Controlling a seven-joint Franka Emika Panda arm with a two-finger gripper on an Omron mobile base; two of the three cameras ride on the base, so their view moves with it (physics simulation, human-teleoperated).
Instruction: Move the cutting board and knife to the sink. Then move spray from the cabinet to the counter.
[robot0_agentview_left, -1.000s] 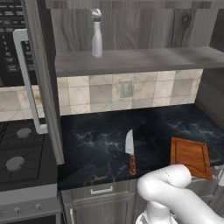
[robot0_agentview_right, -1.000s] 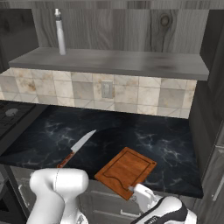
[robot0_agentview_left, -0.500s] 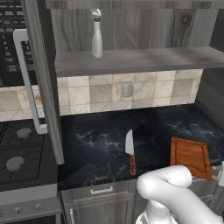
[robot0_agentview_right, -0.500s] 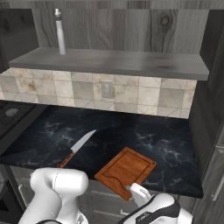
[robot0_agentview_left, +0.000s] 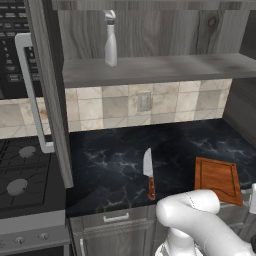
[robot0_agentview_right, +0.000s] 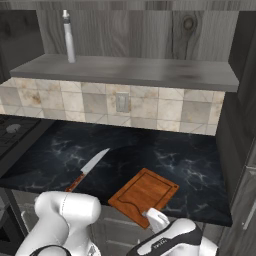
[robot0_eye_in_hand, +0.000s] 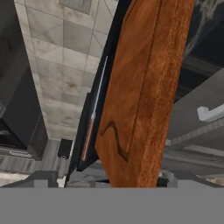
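The cutting board lies flat at the tabletop's front edge, its near corner hidden behind the spread hand. The knife lies well apart, leftward. The spray stands on the cabinet shelf.

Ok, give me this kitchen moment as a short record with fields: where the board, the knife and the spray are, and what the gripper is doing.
cutting board: flat on the counter, front corner at the counter's front edge
knife: flat on the counter, left of the board, apart from it
spray: upright on the cabinet shelf
cabinet door: open
gripper: open, at the board's front edge, nothing held
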